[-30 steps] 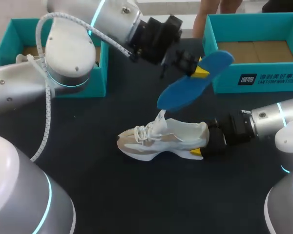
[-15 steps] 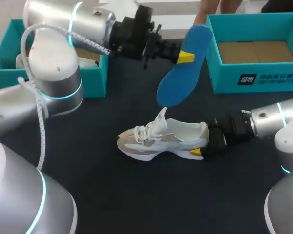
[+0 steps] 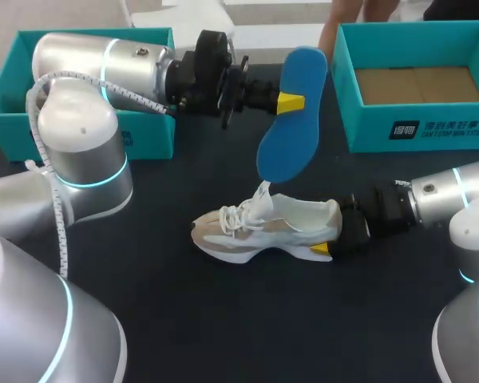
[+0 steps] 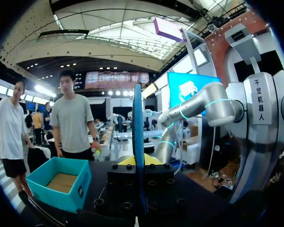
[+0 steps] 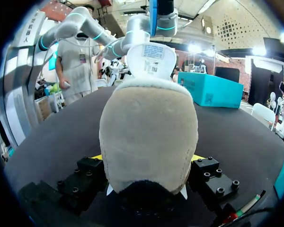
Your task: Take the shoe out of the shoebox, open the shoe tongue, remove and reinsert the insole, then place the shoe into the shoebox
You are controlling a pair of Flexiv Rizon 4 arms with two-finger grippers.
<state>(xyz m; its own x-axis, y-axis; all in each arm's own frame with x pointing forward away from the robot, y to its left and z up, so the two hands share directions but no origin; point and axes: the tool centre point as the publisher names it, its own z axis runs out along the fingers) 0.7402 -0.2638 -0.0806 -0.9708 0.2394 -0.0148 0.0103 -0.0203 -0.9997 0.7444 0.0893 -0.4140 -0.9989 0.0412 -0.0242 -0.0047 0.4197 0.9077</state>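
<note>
At the far left, one teal shoebox (image 3: 148,136) is sitting partly hidden behind your left arm. Your left gripper (image 3: 290,102) is pinching the blue insole (image 3: 289,140) between both fingers, holding it on edge in the air, its lower end hanging just above the raised tongue (image 3: 263,195). The white and beige shoe (image 3: 263,227) is resting upright on the dark table (image 3: 223,319), toe pointing left. Your right gripper (image 3: 329,241) is clamping its heel from both sides. The second teal shoebox (image 3: 415,132) is standing open at the far right.
</note>
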